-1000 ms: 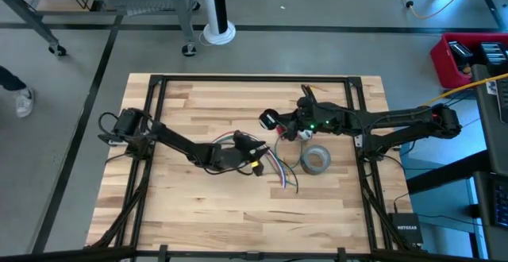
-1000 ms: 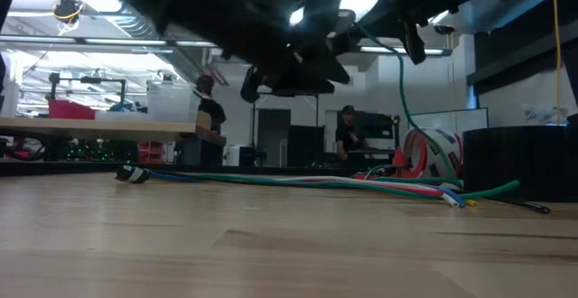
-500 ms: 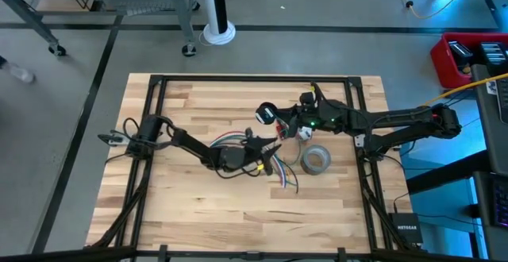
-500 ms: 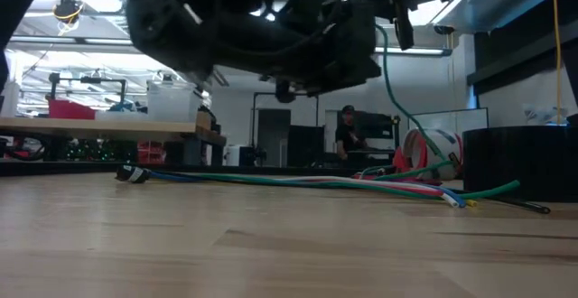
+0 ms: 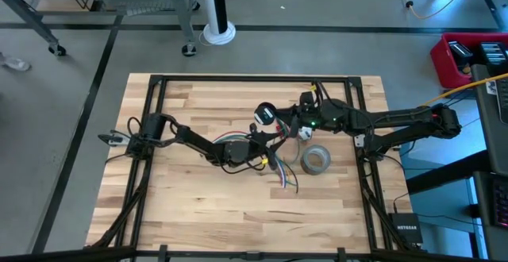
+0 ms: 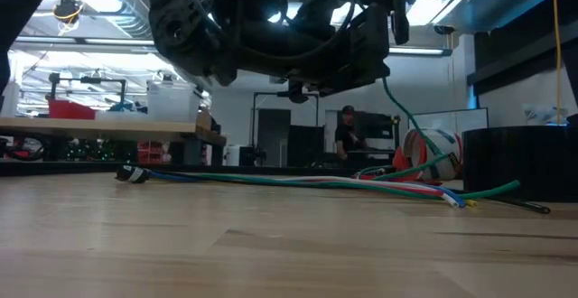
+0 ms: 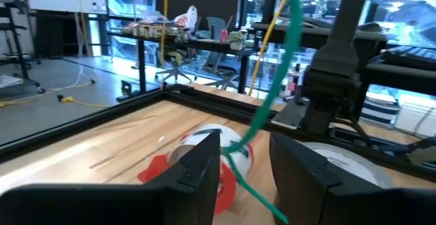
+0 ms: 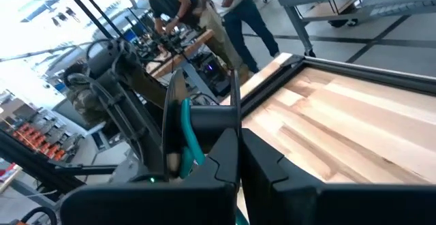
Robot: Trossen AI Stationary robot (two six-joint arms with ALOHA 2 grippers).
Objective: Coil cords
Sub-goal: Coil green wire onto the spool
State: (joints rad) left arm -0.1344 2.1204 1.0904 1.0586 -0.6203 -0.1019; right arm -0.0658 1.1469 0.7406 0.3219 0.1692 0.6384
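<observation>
A bundle of multicoloured cords [image 5: 274, 167] lies flat on the wooden table near its middle, and shows as long strands [image 6: 298, 181] in the low view. A dark green wire [image 6: 402, 122] hangs from my right gripper [image 5: 275, 123], which is shut and raised above the table's middle. My left gripper [image 5: 272, 140] is just on the near side of it and points level. It is open [image 7: 245, 158], and the green wire [image 7: 262, 112] passes down between its two fingers. I cannot tell whether they touch it. My right gripper holds a black spool of the dark green wire by its rim. The fingers come in level from the table's right. One finger [image 8: 218, 163] hides the exact place of contact. The wire hangs slack below in a curve, with its lower part [image 6: 424, 164] on the table.
A grey tape roll [image 5: 315, 159] lies right of the cords. A red-and-white piece [image 7: 197, 163] sits beside it. Black frame rails [image 5: 238, 78] run around the tabletop. People stand in the room beyond [image 6: 348, 135].
My left gripper has gone toward the table's right edge and a little up, rolling as it went, and has come up to the hanging green wire so that its open fingers stand on either side of it. The cord bundle has stayed on the table.
</observation>
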